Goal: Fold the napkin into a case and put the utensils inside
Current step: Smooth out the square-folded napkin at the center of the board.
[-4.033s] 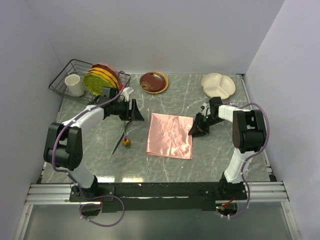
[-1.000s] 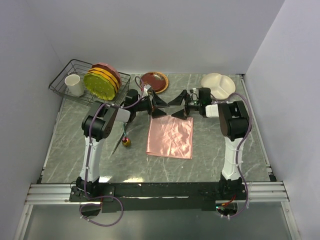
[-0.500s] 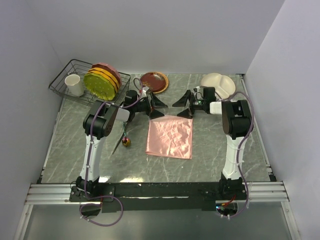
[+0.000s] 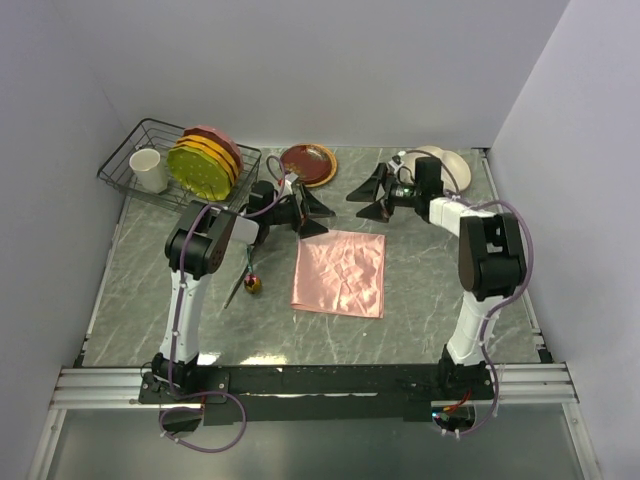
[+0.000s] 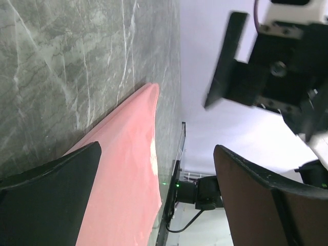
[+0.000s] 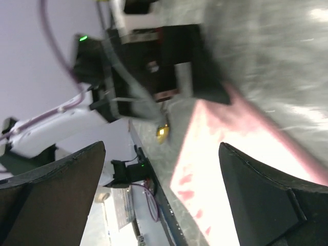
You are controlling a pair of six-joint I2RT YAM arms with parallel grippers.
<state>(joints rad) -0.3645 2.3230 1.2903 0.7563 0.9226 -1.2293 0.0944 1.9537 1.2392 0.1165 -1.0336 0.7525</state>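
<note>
While the napkin (image 4: pixel 340 272) lies flat, we are poising the left gripper (image 4: pixel 316 216) and right gripper (image 4: pixel 368 198), both open and empty, to pinch its far corners.

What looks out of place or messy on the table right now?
Nothing stands out. The napkin lies flat on the table, creased but not bunched; the utensils lie together beside its left edge; the plates stand on edge in the rack. No spill or damage shows.
</note>
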